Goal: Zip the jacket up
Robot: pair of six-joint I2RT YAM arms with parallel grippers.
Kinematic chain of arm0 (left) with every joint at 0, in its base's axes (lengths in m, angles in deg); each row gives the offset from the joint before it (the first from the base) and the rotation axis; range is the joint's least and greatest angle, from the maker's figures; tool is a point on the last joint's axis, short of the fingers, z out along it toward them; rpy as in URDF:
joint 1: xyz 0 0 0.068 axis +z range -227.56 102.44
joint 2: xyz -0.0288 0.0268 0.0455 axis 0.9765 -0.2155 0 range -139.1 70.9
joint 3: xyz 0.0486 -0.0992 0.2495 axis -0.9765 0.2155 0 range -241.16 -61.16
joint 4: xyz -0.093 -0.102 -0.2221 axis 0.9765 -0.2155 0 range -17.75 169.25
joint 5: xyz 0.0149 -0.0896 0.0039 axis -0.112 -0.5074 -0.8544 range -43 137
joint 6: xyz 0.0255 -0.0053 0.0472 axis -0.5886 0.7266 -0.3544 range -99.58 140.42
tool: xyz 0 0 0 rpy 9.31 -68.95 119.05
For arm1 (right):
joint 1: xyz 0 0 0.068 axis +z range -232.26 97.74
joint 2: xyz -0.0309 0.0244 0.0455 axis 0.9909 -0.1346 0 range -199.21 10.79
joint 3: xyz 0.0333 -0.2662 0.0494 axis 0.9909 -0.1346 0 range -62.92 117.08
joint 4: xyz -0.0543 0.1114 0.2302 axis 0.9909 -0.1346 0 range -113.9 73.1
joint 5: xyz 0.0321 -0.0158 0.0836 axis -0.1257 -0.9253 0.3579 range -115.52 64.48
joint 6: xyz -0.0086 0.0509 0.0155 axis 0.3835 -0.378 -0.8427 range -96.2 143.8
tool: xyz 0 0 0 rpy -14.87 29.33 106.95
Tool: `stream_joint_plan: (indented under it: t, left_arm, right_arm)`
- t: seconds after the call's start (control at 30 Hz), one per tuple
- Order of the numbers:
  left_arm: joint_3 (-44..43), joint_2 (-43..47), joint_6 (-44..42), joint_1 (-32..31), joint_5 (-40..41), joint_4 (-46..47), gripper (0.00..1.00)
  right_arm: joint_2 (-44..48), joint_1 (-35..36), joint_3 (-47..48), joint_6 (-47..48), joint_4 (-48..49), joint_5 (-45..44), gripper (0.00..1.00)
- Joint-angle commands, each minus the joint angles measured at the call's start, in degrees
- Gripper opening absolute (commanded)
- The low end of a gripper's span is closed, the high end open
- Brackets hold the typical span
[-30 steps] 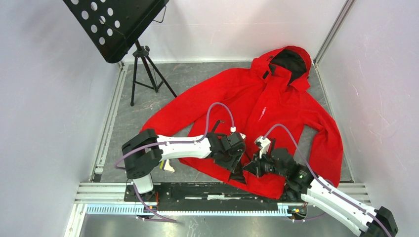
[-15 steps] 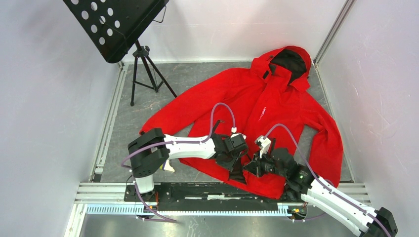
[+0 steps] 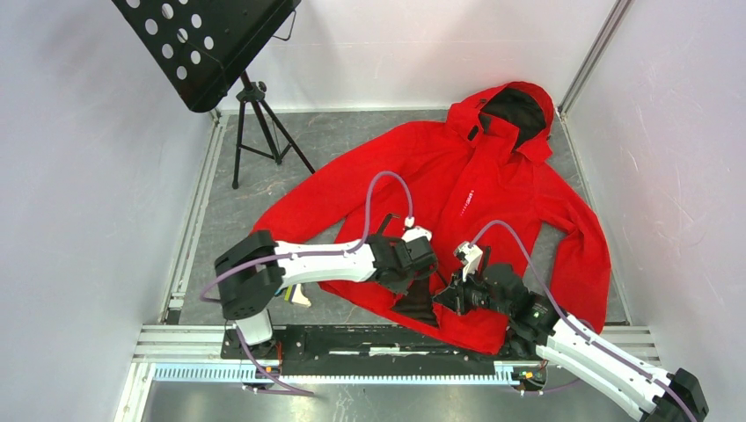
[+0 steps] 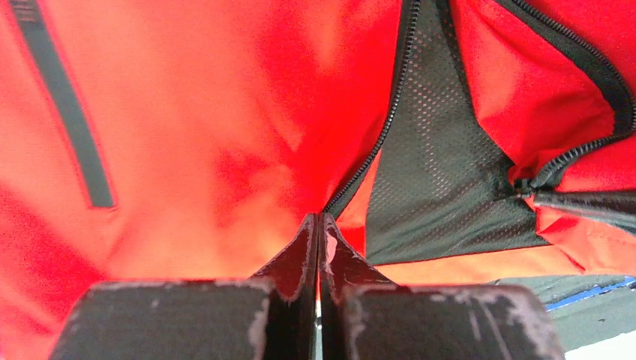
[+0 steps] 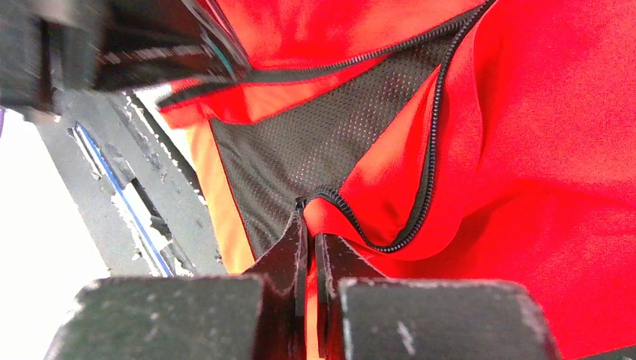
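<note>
The red jacket (image 3: 457, 176) lies spread on the grey floor, hood at the far right, its front open at the hem. Black mesh lining (image 3: 413, 306) shows in the gap between the two front edges. My left gripper (image 3: 423, 283) is shut on the jacket's left front edge, where the black zip teeth (image 4: 390, 112) end at its fingertips (image 4: 319, 219). A black pocket zip (image 4: 67, 112) runs to its left. My right gripper (image 3: 439, 304) is shut on the other front edge, red fabric pinched between its fingers (image 5: 307, 219) just below the curled zip teeth (image 5: 429, 165).
A black perforated music stand (image 3: 211, 44) on a tripod (image 3: 259, 132) stands at the back left. A metal rail (image 3: 352, 338) runs along the near edge under the hem. White walls close in left, right and behind.
My left gripper has shut on the jacket's left front edge and drawn it slightly up and left, widening the patch of black lining. The right arm has held still.
</note>
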Motion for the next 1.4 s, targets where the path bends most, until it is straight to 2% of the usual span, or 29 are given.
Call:
stream_joint_plan:
  t: [0.0, 0.2, 0.27, 0.33, 0.43, 0.47, 0.5, 0.53, 0.57, 0.8, 0.93, 1.17, 1.37]
  left_arm:
    - [-3.3, 8.4, -2.0, -0.1, 12.5, -7.2, 0.02]
    - [-9.6, 12.7, -0.2, -0.2, 28.5, -24.3, 0.02]
    - [-12.3, 12.5, 0.3, -0.2, 30.1, -27.8, 0.02]
    - [-12.3, 12.5, -1.2, -0.2, 24.4, -25.2, 0.02]
    - [-8.1, 12.3, -4.7, -0.2, 3.8, -12.2, 0.04]
    - [-6.7, 12.0, -4.7, -0.1, -1.3, -8.5, 0.13]
    - [-5.0, 11.6, -4.1, -0.1, -5.6, -5.8, 0.29]
    - [-3.8, 11.0, -3.7, -0.1, -8.4, -3.7, 0.39]
    - [-2.8, 10.4, -3.5, 0.0, -10.0, -2.5, 0.43]
    - [-3.6, 3.2, -4.3, -0.4, -12.7, -2.3, 0.54]
    - [-4.3, 0.1, -3.8, -1.5, -8.9, -2.3, 0.60]
    - [-5.2, -4.1, -3.0, -4.0, -4.5, -3.4, 0.58]
    - [-5.0, -5.6, -1.3, -4.9, -2.7, -3.4, 0.60]
  right_arm:
    - [-0.5, 0.0, -0.1, 0.1, -5.7, -2.0, 0.00]
    - [-0.2, 0.0, 0.0, -0.1, -5.7, -2.2, 0.00]
    - [-0.3, -0.1, 0.0, 0.0, -5.7, -2.3, 0.00]
    - [-0.5, 0.0, 0.1, -0.2, -5.7, -2.4, 0.00]
    - [-0.5, 0.0, 0.6, -0.2, -6.1, -2.7, 0.00]
    - [-0.4, 0.0, 0.6, -0.2, -6.2, -2.7, 0.00]
    - [-0.4, -0.1, 0.5, -0.2, -6.3, -2.6, 0.00]
    - [-0.4, 0.0, 0.5, -0.3, -6.3, -2.6, 0.00]
    - [-0.4, 0.0, 0.4, -0.3, -6.4, -2.6, 0.00]
    - [-0.5, 0.0, 0.5, -0.4, -6.4, -2.7, 0.00]
    - [-0.2, 0.0, 0.5, -0.5, -6.6, -2.8, 0.00]
    - [-0.2, 0.0, 0.7, -0.5, -6.6, -3.0, 0.00]
    - [0.3, 0.0, 0.5, -0.7, -6.7, -3.3, 0.00]
